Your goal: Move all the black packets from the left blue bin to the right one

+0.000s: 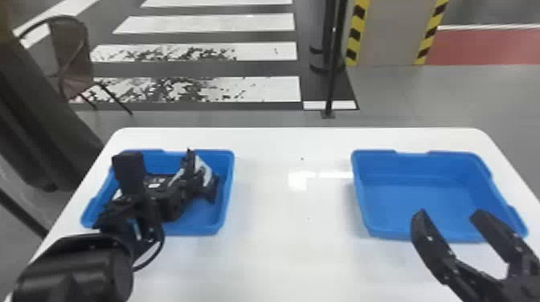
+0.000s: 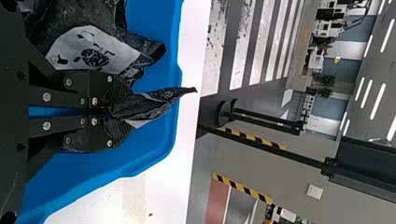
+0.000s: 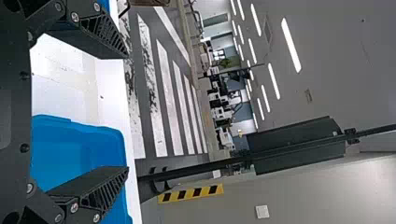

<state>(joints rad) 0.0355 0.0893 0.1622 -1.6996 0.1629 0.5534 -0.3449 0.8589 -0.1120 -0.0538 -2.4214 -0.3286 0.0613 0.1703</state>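
left gripper (image 2: pixel 122 112) closed on one black packet (image 2: pixel 148 104), held in or just over the left blue bin (image 1: pixel 228 176), height unclear. right blue bin (image 1: pixel 422 200) lies well off to the right; the right gripper (image 1: pixel 449 213), nearer it, stands open.

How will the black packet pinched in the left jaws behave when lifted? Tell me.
The black packet will probably flop and crumple, as it already looks creased where the left gripper pinches it. Its narrow, wrinkled end, jutting past the jaws, may bend if it brushes the left blue bin.
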